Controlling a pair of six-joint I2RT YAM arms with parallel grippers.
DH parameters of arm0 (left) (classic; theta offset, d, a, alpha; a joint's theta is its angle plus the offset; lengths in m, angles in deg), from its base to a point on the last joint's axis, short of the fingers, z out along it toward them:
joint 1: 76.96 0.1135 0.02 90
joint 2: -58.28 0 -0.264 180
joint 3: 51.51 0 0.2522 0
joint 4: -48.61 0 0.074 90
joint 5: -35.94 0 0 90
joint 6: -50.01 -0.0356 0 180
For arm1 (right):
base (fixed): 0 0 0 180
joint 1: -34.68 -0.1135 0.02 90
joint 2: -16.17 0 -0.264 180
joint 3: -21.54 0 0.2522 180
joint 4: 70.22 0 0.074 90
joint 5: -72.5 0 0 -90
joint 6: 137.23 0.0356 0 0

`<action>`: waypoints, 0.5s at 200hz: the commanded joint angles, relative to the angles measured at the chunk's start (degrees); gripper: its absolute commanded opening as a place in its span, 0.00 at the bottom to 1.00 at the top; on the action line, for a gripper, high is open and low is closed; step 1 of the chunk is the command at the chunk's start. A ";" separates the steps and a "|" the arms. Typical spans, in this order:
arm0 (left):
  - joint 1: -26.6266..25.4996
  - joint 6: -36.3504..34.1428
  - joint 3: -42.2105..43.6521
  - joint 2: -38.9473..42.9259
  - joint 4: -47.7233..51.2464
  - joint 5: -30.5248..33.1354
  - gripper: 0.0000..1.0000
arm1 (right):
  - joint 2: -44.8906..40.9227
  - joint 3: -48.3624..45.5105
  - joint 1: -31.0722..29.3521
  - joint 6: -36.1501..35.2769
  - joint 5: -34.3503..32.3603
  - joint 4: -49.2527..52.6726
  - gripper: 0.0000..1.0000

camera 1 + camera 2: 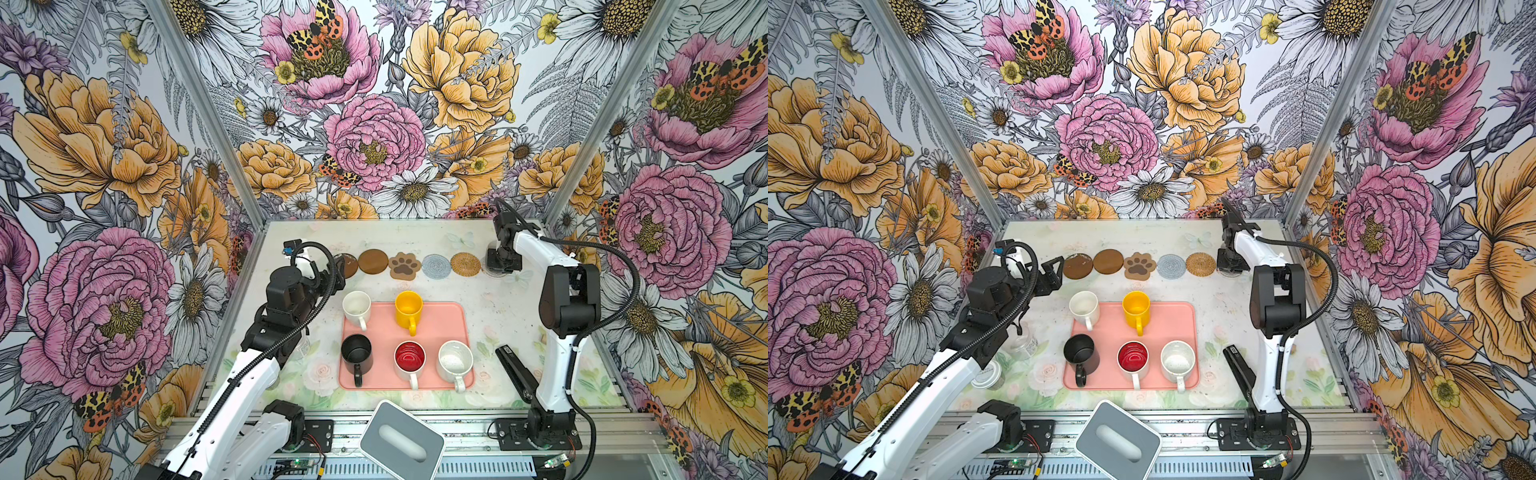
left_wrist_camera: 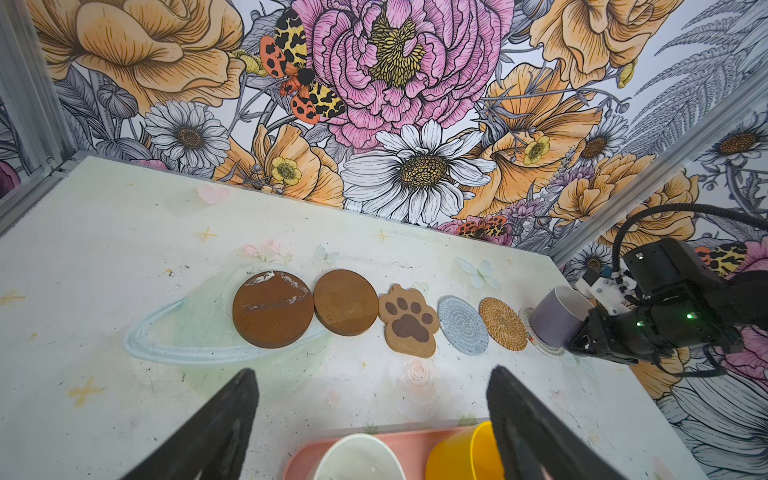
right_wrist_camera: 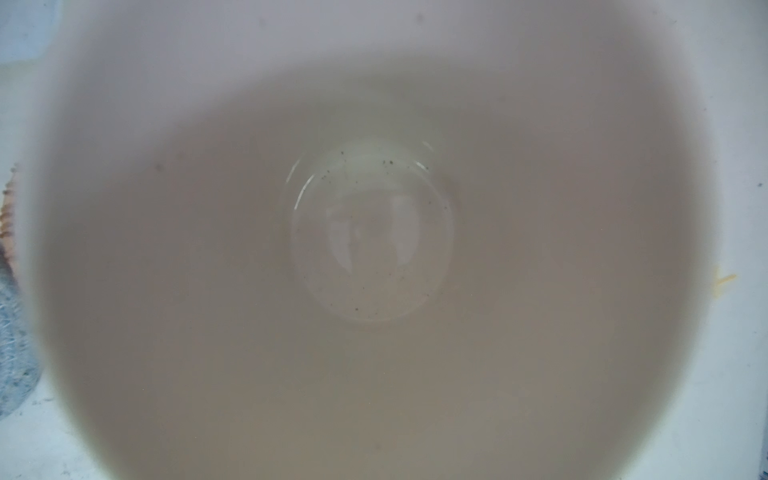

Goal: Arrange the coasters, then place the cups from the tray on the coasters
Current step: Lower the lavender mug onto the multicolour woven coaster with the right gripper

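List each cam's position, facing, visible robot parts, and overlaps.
Top views: high at the front, looking down toward the back wall; tray, coasters, left arm, right arm.
Left wrist: by the tray's far left corner, facing the coasters; own open left gripper, right gripper on the lavender cup.
Right wrist: straight down into the lavender cup; no robot part.
Shared: top views and left wrist show the coasters; both wrists show the cup.

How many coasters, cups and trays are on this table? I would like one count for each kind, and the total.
Tray: 1
Coasters: 6, in one row; the sixth coaster lies under the lavender cup.
Cups: 6, five on the tray, one lavender.
Total: 13
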 commanded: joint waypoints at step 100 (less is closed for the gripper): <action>0.74 0.05 1.01 1.52 -0.35 -0.88 0.88 | -0.26 -3.94 0.22 1.01 0.25 -4.16 0.07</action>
